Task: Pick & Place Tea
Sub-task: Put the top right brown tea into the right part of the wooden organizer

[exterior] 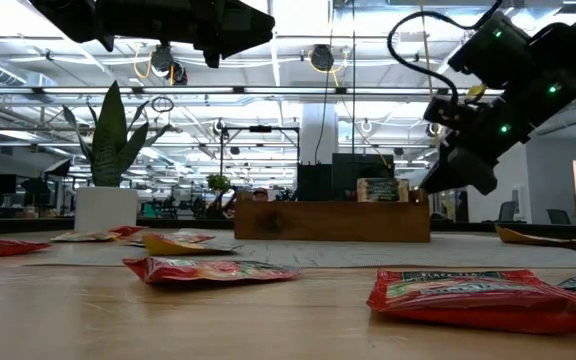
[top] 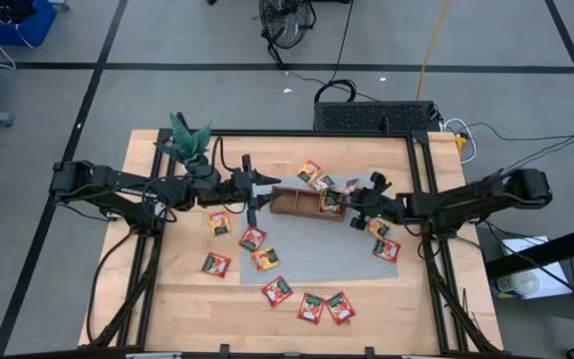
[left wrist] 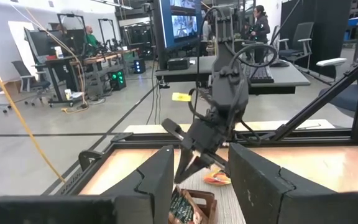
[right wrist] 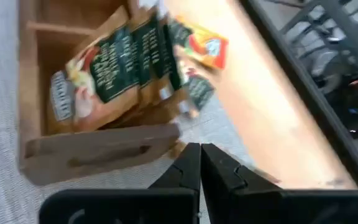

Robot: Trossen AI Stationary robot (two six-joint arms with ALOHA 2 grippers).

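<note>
Right end effector (right wrist: 200, 163) closed, apparently empty; sachets (right wrist: 114, 71) blurred in tray (right wrist: 86, 152).

Your tea sachets (top: 277, 290) are small flat squares, mostly red with green-white marks, and most lie flat and loose on the desk (top: 177, 299). You have a loose arc of them across the near side: five (top: 216, 264) to the left, a pair (top: 325, 307) side by side nearest the front edge, and two (top: 383, 239) to the right. Two more (top: 314, 175) lie just behind the wooden tray (top: 292, 204). Several dark green sachets (right wrist: 114, 65) stand tilted together inside the tray's end compartment.
</note>
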